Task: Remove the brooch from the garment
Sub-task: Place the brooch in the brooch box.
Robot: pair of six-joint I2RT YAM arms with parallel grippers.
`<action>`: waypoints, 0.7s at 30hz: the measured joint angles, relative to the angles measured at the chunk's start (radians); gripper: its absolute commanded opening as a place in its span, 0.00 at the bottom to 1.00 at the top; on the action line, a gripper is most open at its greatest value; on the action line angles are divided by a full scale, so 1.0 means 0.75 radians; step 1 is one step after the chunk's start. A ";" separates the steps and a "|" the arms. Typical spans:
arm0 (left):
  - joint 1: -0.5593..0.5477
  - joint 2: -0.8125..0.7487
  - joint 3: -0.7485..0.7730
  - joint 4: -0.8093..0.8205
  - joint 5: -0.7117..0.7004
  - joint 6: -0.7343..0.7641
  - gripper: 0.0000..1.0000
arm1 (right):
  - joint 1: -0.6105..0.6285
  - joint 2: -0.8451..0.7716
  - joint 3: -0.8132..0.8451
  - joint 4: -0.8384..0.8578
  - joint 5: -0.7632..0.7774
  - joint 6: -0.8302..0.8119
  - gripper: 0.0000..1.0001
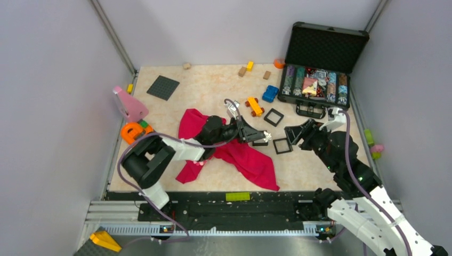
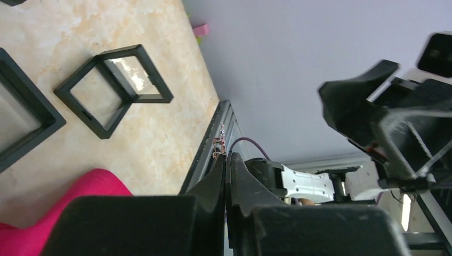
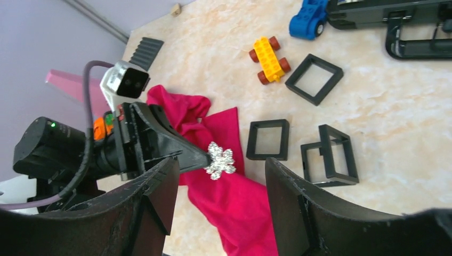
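The brooch [image 3: 220, 160] is a small silvery, glittering flower shape, pinched at the tip of my left gripper [image 1: 264, 136], which is shut on it. In the top view the brooch [image 1: 266, 136] hangs just past the right edge of the crimson garment [image 1: 250, 160], which lies crumpled under the left arm. The left wrist view shows the left gripper [image 2: 227, 157] with its jaws pressed together and a corner of the garment [image 2: 32, 224]. My right gripper [image 3: 219, 162] is open, its fingers a short way off to the right of the brooch in that view.
Three black square frames [image 1: 273, 117] [image 1: 282, 145] [image 1: 260, 141] lie near the grippers. A yellow toy car [image 1: 255, 106] and a blue one [image 1: 270, 93] sit behind them. An open black case [image 1: 320, 80] is back right; an orange ring toy [image 1: 130, 132] and a pink piece [image 1: 129, 104] lie left.
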 measured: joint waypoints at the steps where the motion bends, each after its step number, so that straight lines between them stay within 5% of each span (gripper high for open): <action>1: -0.004 0.045 0.023 0.002 0.002 -0.003 0.00 | 0.000 -0.007 0.000 -0.012 0.014 -0.004 0.61; 10: -0.084 0.352 0.200 0.009 -0.064 -0.037 0.00 | 0.000 -0.021 0.000 -0.053 0.093 -0.022 0.61; 21: -0.105 0.488 0.330 -0.087 -0.155 -0.040 0.00 | 0.000 -0.043 0.000 -0.080 0.133 -0.024 0.60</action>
